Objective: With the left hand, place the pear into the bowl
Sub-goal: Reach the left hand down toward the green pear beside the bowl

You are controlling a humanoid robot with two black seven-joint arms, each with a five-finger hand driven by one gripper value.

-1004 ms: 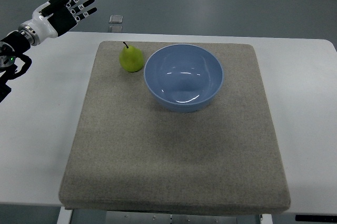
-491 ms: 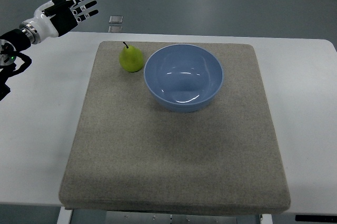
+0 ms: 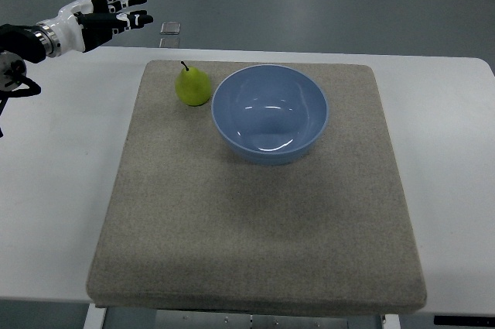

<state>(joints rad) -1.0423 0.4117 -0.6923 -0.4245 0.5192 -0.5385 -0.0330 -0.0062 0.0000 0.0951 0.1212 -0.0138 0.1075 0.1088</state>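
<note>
A green pear (image 3: 192, 86) with a dark stem stands upright on the grey mat (image 3: 255, 221), just left of the empty blue bowl (image 3: 270, 112). My left hand (image 3: 116, 16) hovers above the table's far left corner, up and to the left of the pear and well apart from it. Its fingers are spread, pointing right, and hold nothing. The right arm does not show.
The mat lies on a white table (image 3: 62, 182). A small clear block (image 3: 171, 28) sits on the floor beyond the table's far edge, above the pear.
My left hand has drifted right and slightly down, turning so its fingers point toward the right. Pear and bowl have not moved.
</note>
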